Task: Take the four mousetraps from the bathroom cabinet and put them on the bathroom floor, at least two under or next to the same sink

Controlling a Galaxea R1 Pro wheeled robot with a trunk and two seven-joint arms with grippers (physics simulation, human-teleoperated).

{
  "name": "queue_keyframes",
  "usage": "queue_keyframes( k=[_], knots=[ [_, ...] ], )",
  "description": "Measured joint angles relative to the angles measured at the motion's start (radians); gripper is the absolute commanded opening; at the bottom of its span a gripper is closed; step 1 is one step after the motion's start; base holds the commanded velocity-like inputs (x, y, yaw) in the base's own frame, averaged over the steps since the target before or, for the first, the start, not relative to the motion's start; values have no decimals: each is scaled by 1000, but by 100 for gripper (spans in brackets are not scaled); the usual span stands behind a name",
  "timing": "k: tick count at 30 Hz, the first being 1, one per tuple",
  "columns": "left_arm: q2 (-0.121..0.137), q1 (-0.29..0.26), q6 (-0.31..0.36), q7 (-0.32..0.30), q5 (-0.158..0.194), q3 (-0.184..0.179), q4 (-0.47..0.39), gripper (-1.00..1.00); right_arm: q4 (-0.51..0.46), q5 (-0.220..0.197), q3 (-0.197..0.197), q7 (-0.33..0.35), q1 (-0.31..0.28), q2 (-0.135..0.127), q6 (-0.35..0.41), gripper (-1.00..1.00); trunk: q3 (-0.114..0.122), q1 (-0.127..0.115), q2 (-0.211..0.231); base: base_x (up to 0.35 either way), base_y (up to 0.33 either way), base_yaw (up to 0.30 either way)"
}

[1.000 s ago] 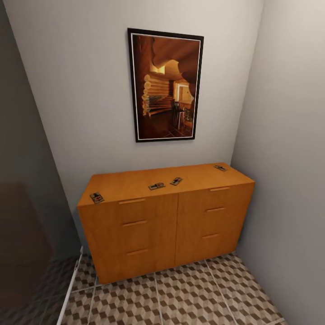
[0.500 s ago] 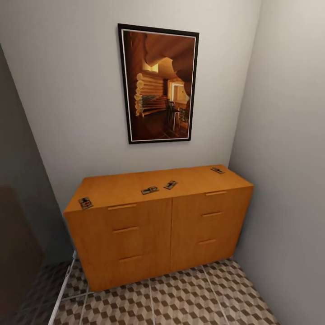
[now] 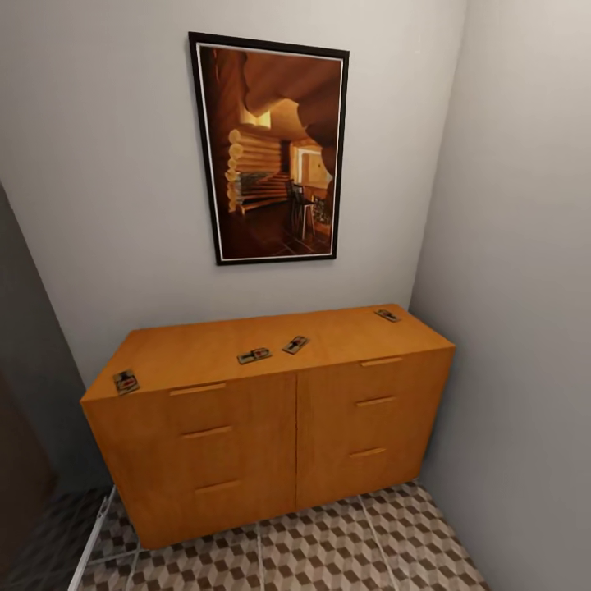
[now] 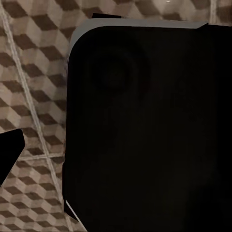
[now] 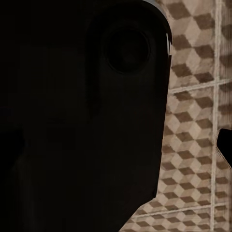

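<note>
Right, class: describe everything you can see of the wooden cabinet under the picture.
The cabinet is a low, wide orange-brown wood unit with two columns of three drawers, each with a slim wooden handle; all look shut. It stands on the patterned tile floor, its back to the wall and its right end close to the side wall. Four mousetraps lie flat on its top: one at the front left corner, two near the middle, one at the back right.

An orange wooden cabinet (image 3: 271, 427) with six drawers sits in a corner against pale grey walls (image 3: 107, 189), a black-framed log-cabin picture (image 3: 269, 152) hanging above it, cube-patterned tile floor (image 3: 328, 550) running below
</note>
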Motion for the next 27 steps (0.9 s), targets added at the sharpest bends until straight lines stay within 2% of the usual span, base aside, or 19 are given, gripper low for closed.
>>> queue_keyframes(
  k=[27],
  knots=[
    [0, 0, 1, 0, 1, 0, 0, 100, 0, 0, 1, 0, 0, 0, 1, 100, 0, 0, 0, 153, -111, 0]
  ],
)
